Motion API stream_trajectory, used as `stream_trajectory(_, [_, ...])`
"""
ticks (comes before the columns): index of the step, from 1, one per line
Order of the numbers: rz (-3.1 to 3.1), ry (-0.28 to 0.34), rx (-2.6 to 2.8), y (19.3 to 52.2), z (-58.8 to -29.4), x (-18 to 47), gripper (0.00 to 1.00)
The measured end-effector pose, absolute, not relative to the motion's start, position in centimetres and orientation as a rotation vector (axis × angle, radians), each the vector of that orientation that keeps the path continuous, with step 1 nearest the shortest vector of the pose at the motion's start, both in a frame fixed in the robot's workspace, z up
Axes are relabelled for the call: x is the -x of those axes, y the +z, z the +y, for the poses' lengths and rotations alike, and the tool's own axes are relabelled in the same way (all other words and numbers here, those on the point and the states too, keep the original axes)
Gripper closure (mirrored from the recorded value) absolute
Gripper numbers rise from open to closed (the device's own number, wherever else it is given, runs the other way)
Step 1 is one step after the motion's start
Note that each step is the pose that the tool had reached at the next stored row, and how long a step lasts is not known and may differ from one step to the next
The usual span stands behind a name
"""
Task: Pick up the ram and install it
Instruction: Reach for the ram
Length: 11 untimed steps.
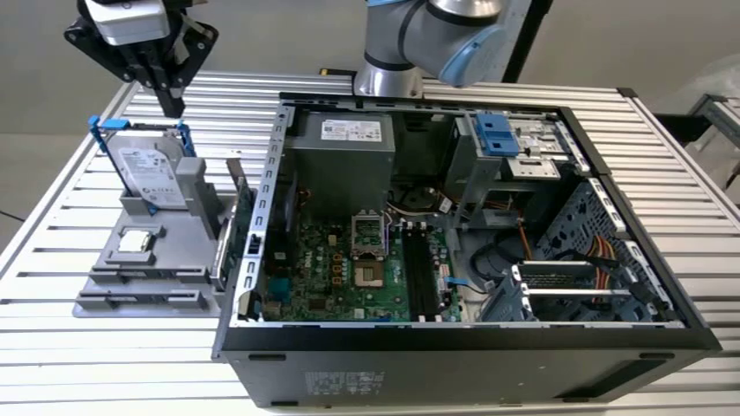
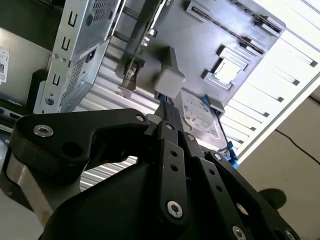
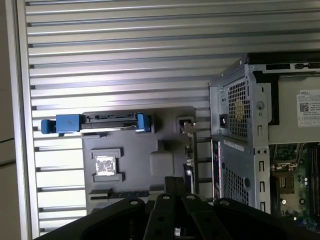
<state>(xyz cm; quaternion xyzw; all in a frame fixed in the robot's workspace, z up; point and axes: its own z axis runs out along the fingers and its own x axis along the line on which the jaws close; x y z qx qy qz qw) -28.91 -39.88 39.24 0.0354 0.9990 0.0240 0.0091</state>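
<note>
Nothing is held yet, gripper (image 1: 173, 104) pressed together; it'd best be spread and squared along the ram's (image 1: 241, 195) thin edge

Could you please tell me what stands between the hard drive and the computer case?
An expansion card, on edge in the grey holder, in the exterior view.

Arm (image 1: 399, 35): grey with a blue joint cap, rising at 12 o'clock in the exterior view.
Gripper (image 1: 173, 108): black, at 10 o'clock in the exterior view, held in the air and pointing straight down.
Fingers (image 2: 169, 120): pressed together and empty, in both wrist views.
</note>
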Motion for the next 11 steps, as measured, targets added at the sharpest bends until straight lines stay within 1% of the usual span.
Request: stream_trajectory(11, [3.121, 0.075, -0.111, 39.2, -39.9, 30.4, 1.0])
